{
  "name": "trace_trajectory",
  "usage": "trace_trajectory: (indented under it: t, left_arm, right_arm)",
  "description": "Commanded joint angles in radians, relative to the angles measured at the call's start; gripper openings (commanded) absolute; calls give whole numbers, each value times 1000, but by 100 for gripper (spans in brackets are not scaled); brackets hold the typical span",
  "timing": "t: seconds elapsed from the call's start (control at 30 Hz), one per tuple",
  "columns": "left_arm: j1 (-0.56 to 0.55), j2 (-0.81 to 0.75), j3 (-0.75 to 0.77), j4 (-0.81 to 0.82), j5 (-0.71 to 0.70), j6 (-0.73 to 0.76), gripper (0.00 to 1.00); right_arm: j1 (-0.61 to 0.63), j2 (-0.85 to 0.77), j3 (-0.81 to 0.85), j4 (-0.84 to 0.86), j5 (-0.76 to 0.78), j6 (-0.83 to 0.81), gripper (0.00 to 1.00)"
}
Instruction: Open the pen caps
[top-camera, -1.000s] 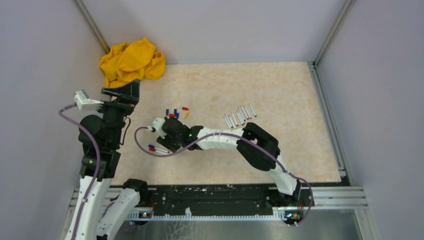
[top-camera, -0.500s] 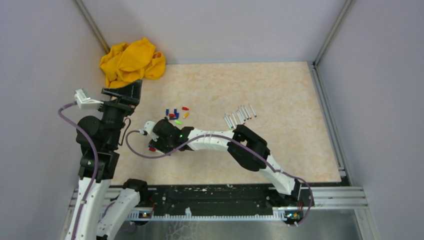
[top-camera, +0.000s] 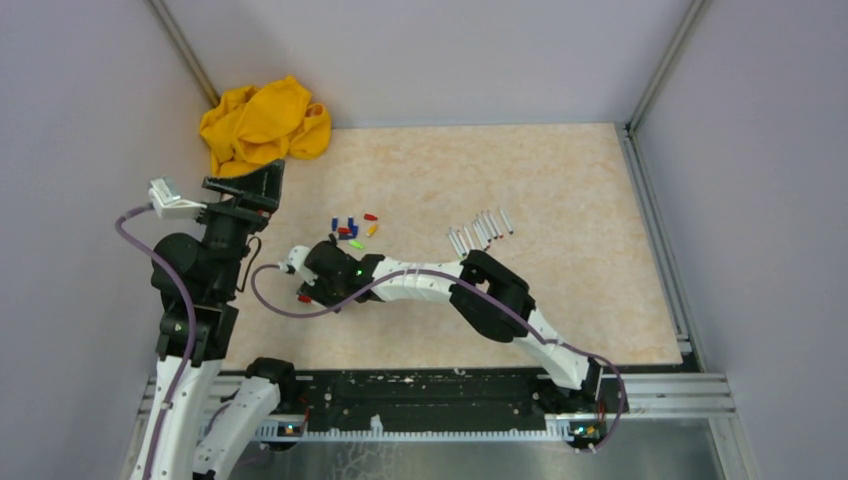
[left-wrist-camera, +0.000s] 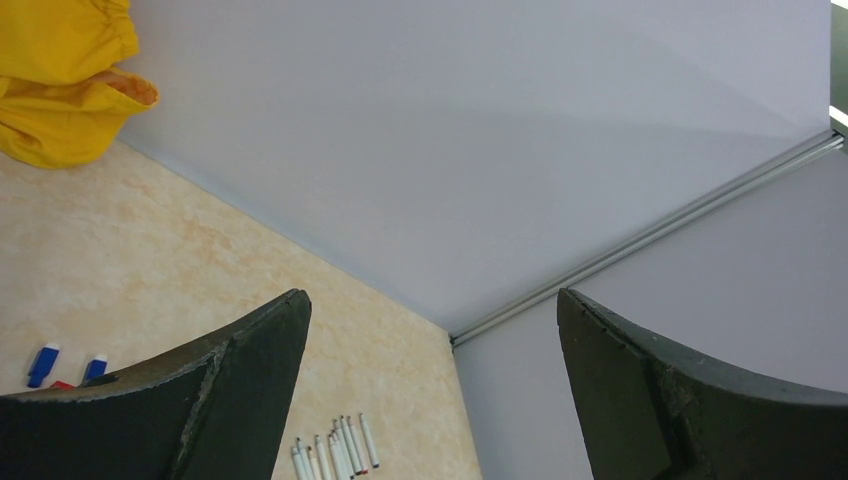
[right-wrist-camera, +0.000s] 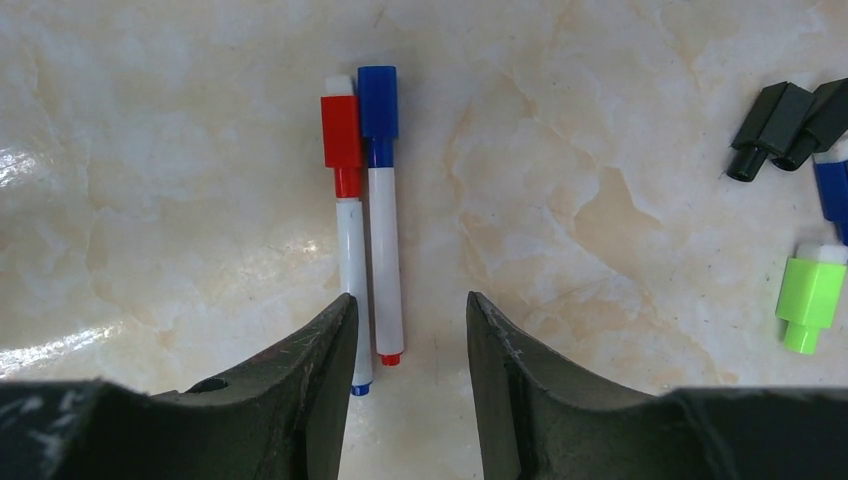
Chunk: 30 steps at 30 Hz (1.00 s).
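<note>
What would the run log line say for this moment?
right gripper: open, over capped pens | left gripper: open, raised, empty | loose caps: nearby

My bench (top-camera: 570, 300) is a mottled beige slab, fenced by pale grey walls (top-camera: 430, 50). At its 11 o'clock corner I see a crumpled yellow cloth (top-camera: 262, 125) (pressed in where two walls meet). Just off centre, toward 2 o'clock, a row of white-grey marker barrels (top-camera: 481, 229) lies close-packed, all slanting alike. Two more white barrels (right-wrist-camera: 386, 260) lie touching side by side, running 12 to 6 in my right wrist view. A black-and-aluminium rail (top-camera: 450, 400) borders the slab at 6 o'clock.
</note>
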Motion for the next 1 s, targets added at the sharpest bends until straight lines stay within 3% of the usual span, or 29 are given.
trace_trajectory:
  t: [0.0, 0.43, 0.5, 0.7, 0.97]
  left_arm:
    - [-5, -14, 4, -1, 15, -17, 99]
    - [-5, -19, -7, 4, 10, -21, 99]
    - [-5, -19, -9, 4, 8, -21, 99]
    - [-5, -19, -19, 7, 5, -24, 99]
    - [-5, -16, -29, 3, -2, -19, 99]
  right_arm:
    - [10, 25, 56, 2, 0, -11, 44]
    - [10, 42, 40, 8, 11, -18, 42]
    - [11, 40, 39, 6, 11, -19, 36]
    - [10, 4, -3, 30, 26, -19, 5]
    - [10, -69, -90, 59, 66, -14, 1]
